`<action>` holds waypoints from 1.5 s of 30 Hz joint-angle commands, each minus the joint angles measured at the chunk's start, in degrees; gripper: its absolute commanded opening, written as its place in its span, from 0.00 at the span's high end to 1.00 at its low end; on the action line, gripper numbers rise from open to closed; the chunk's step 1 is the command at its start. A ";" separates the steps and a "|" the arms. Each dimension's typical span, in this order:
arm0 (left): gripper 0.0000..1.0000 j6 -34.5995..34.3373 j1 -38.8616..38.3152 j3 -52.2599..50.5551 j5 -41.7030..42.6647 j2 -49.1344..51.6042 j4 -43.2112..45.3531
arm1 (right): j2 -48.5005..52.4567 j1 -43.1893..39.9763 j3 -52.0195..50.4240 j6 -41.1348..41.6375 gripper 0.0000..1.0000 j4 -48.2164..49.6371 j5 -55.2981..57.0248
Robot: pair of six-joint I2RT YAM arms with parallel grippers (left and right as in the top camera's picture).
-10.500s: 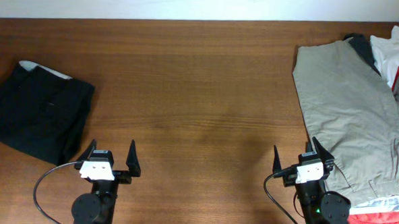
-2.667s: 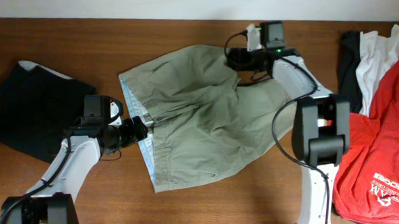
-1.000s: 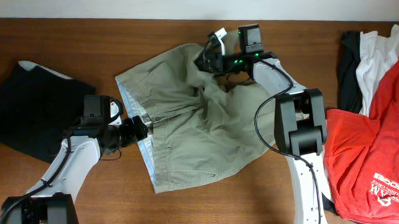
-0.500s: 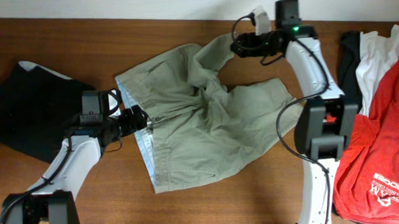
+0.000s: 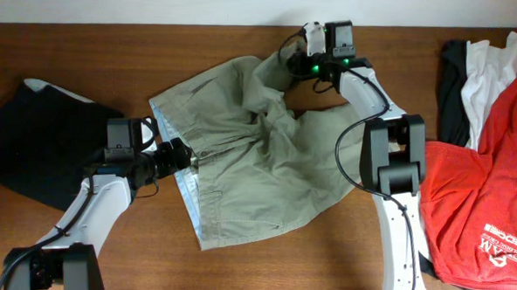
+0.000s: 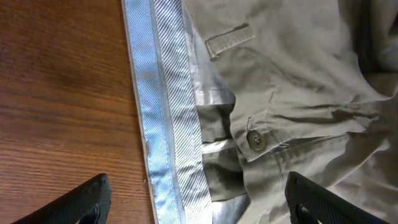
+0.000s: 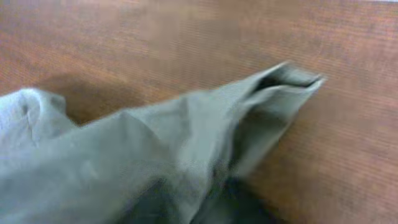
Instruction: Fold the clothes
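The khaki shorts (image 5: 258,162) lie rumpled mid-table, waistband to the left. My left gripper (image 5: 178,152) hovers open over that waistband. In the left wrist view the striped bluish-white inner waistband (image 6: 158,124) and the fly button (image 6: 255,140) lie between the spread left gripper's (image 6: 196,208) fingers, untouched. At the far edge my right gripper (image 5: 295,66) is at a raised fold of a shorts leg. In the blurred right wrist view that khaki fold (image 7: 155,143) runs down into the jaws between the dark fingertips, so it looks shut on the cloth.
A folded black garment (image 5: 49,140) lies at the left, beside the left arm. At the right edge sits a pile: red printed T-shirt (image 5: 483,207), white garment (image 5: 489,76), black garment (image 5: 453,84). The wooden table (image 5: 158,36) ends at a white wall behind.
The right gripper let the shorts leg go and swung right, then came back left onto the raised fold. The left gripper has stayed open over the waistband.
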 commanded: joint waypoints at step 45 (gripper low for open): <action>0.11 0.68 -1.31 0.04 5.92 0.42 -3.61 | -9.49 -23.08 15.26 -0.55 0.50 -71.87 10.64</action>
